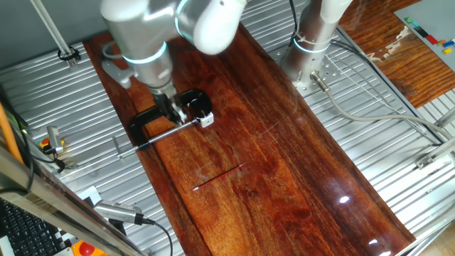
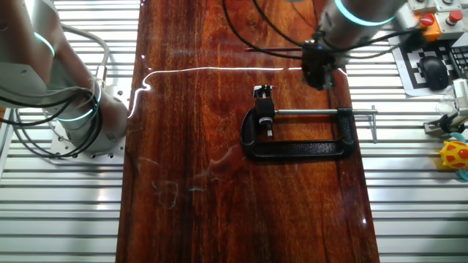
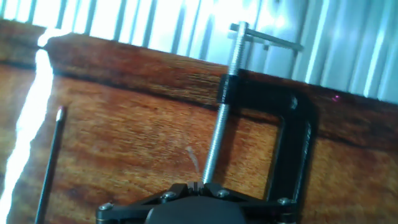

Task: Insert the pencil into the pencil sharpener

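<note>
One fixed view shows us the pencil (image 1: 219, 177) lying loose mid-frame on the desk (image 1: 298, 171), apart from the sharpener (image 1: 206, 120), which the clamp (image 1: 165, 117) pins steady for insertion. From the other fixed view, the sharpener (image 2: 262, 91) sits centre. Hand view: pencil (image 3: 50, 165) lower left; claw's opening we cannot tell.

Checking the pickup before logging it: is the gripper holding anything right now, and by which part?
Apparently nothing: the pencil lies loose on the wooden board, apart from the gripper, which is above the black clamp.

bright overhead light, white glare streaks on glossy wooden board (image 2: 183, 109), hand view blurred
</note>
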